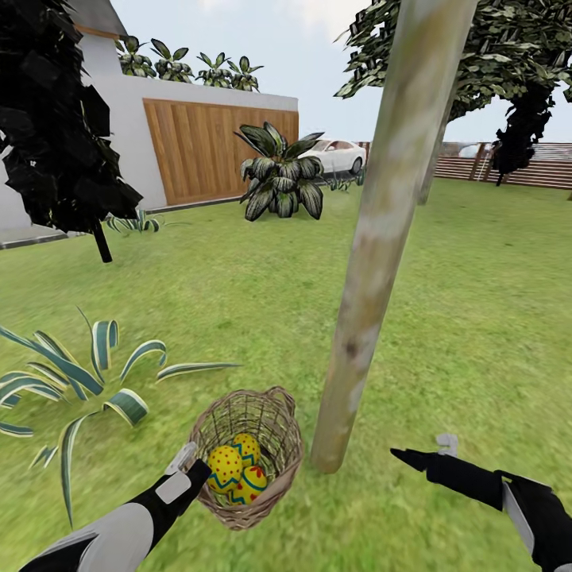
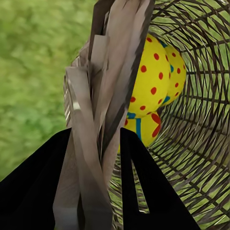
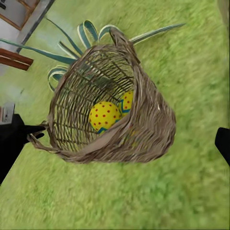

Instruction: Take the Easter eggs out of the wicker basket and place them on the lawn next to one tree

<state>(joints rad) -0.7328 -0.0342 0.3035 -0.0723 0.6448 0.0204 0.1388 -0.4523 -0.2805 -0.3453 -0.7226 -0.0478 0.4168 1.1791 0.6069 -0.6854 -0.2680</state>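
The left pincer [image 1: 189, 469] clamps the wicker basket [image 1: 274, 433] rim, Easter eggs [image 1: 236, 470] just inside. Tree [image 1: 373, 262] stands beyond; agave [image 1: 71, 381] beside. Right pincer [image 1: 421, 453] gapes wide, empty.

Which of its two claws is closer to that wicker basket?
Left. The left gripper clamps the basket rim; the right gripper hangs off beyond the tree trunk.

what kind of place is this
Most likely a home garden or backyard: a broad green lawn, a leaning pale tree trunk beside a wicker basket, and a white wall with a wooden gate behind.
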